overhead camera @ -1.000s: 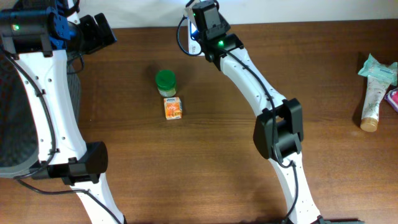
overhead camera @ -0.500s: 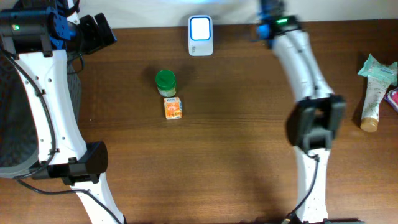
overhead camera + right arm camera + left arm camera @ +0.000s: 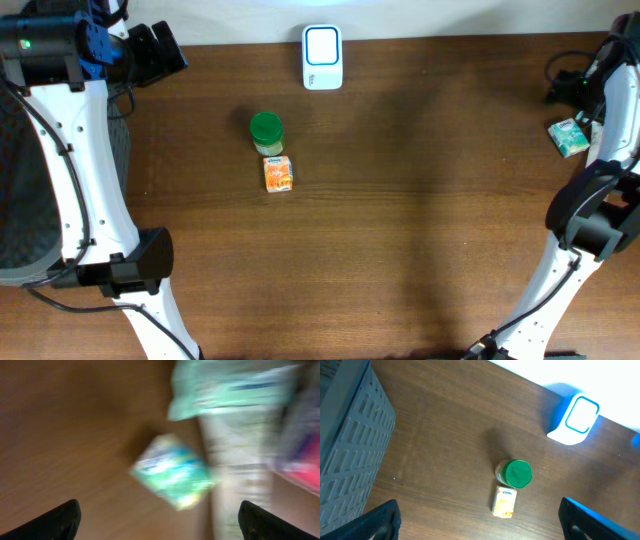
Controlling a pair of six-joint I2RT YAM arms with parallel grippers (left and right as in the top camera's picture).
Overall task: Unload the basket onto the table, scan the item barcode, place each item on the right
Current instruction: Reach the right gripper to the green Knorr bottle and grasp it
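The right arm (image 3: pixel 612 120) is swinging away from the scanner (image 3: pixel 322 57) — a second ago it was hanging right over it, and now it is reaching along the right edge of the table (image 3: pixel 400 250), leaving the scanner uncovered. The right gripper (image 3: pixel 160 522), clamped shut until a moment ago, is now standing wide open. The green-and-blue packet (image 3: pixel 172 471) is showing loose ahead of the spread fingers (image 3: pixel 60 520), touching neither — blur is hiding whether it is resting on the table.
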